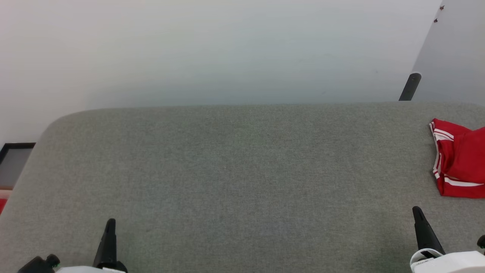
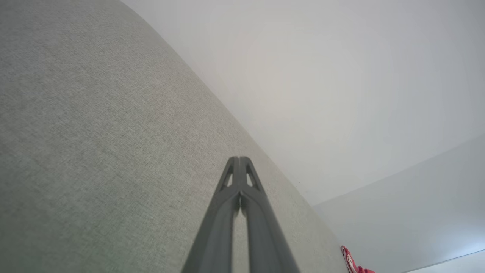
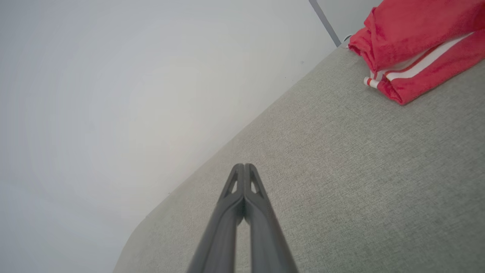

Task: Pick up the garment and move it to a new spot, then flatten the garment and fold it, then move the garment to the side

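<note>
Left gripper point(image 1: 110, 221), right gripper point(image 1: 416, 209) closed, empty, at wide grey surface's point(image 1: 227, 170) near edge. Garment point(image 1: 460, 167): red, white-striped, folded at right edge.

A broad grey woven-fabric surface point(image 1: 242, 170) is spreading across the near and middle ground, its far left corner curving round. Behind it a plain white wall point(image 1: 227, 49) is running along the far side, catching soft, even light. At the far right a pale grey panel point(image 1: 454, 45) is meeting that wall along a slanting line, and a dark rod point(image 1: 410, 86) is rising from behind the surface's far edge. At the left, a dark-framed grey pane point(image 1: 13, 161) is showing beyond the surface.
</note>
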Tool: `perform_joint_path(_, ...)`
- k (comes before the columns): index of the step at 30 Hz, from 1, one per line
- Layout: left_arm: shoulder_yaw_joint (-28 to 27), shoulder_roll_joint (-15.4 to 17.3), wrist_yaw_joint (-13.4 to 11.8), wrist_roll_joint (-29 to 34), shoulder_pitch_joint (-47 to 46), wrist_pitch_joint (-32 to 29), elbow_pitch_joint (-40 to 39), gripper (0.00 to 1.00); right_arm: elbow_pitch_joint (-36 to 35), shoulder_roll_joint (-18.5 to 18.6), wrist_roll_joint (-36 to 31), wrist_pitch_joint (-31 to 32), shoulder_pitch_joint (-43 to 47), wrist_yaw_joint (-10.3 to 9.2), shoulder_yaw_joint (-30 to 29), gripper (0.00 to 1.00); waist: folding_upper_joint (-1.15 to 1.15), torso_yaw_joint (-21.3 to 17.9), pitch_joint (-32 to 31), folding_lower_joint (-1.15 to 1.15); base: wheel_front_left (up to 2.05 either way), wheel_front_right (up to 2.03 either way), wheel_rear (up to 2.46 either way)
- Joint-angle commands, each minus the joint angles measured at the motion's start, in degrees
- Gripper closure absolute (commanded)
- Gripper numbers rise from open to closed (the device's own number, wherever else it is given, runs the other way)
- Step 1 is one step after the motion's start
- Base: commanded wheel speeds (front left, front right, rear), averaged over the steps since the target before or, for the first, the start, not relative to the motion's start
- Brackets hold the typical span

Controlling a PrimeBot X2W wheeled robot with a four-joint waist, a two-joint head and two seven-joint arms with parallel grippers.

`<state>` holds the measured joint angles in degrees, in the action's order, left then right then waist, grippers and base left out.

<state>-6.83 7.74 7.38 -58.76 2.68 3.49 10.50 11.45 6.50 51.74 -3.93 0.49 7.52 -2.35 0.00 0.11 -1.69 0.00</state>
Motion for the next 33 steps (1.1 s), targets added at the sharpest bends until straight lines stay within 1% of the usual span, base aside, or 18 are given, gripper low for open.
perform_joint_path(1, -0.1, 0.2, 0.1, -1.3, -1.2, -0.2, -0.3, 1.0, -0.4, 0.0, 1.5, 0.3, -1.3, -0.02, -0.4, 1.0, 0.0, 0.0, 0.0, 0.0, 0.0, 0.0, 0.0)
perform_joint_path(15, 0.0, -1.0, 0.1, -9.0, -3.2, -2.6, 0.6, 1.0, 0.3, -0.8, 11.1, 2.6, -2.8, -0.02, -1.1, 1.0, 0.0, 0.0, 0.4, 0.0, 0.0, 0.0, 0.0)
perform_joint_path(33, 0.1, -2.4, 0.1, -17.7, -5.4, -5.3, 1.6, 1.0, 1.1, -1.7, 21.6, 5.3, -4.2, -0.03, -2.1, 1.0, 0.0, 0.0, 0.8, 0.0, 0.0, 0.0, 0.0)
